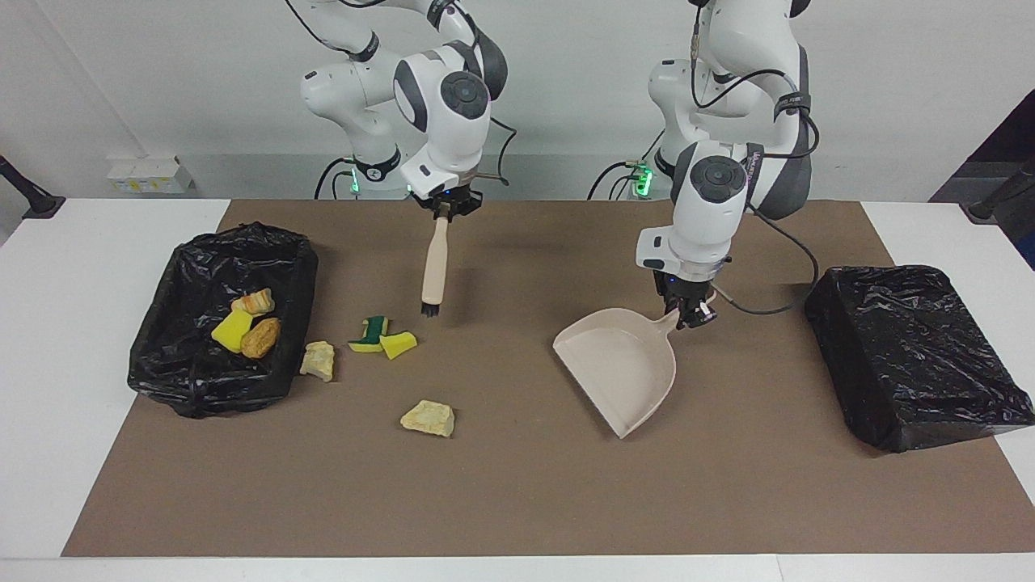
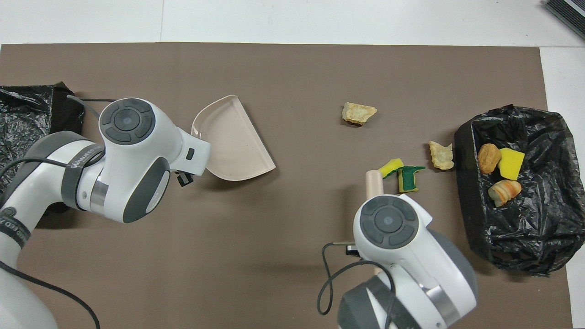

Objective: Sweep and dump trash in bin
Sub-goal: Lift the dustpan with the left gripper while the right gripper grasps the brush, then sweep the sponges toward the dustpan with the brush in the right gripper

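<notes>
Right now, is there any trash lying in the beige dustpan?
No: in the facing view the dustpan, held by the left pincer, has a bare pan, and the loose scraps lie on the brown mat.

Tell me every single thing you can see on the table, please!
Brown paper mat: one, covering the white table.
Black bag-lined bin: one, right arm's end, holding three scraps.
Loose scraps: four, yellow, green-and-yellow and pale, on the mat beside that bin.
Black bag-covered box: one, left arm's end.
Beige plastic dustpan: one, held by the shut left gripper.
Beige hand brush: one, hanging from the shut right gripper.
</notes>
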Motion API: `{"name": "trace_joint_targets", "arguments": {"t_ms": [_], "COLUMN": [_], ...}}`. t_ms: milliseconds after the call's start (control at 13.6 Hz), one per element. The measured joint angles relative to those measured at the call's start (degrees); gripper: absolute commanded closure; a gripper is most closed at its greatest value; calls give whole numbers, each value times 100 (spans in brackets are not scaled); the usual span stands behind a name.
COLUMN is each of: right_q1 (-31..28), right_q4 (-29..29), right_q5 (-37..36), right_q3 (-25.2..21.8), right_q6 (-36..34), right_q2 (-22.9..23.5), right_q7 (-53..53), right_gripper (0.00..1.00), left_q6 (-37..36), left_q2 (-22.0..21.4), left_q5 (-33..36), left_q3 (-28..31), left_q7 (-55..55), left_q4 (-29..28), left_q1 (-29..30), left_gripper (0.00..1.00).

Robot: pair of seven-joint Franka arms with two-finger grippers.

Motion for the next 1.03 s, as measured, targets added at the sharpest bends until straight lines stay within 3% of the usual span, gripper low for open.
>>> {"name": "trace_joint_targets", "arguments": {"t_ms": [294, 587, 807, 1028], "right_q1": [-846, -1736, -2075, -2132], "right_q4": [27, 31, 30, -53], "right_q5": [-1169, -1880, -2409, -2431], "right_q3": [-4, -10, -3, 45], "right_q6": [519, 1174, 1288, 1406], "right_q2": [262, 611, 785, 838], "right_q7": [-745, -1350, -1350, -1325], "right_gripper": [100, 100, 100, 100], "left_q6": [-6, -14, -22, -73], "left_q2": [209, 209, 209, 208], "left_q5": [35, 36, 36, 36], "left_q3": [-74, -81, -80, -114], "left_q7": [267, 335, 345, 378], "left_q4": [170, 179, 179, 175], "left_q1": [-261, -396, -417, -464], "left_gripper": [100, 100, 100, 100]}}
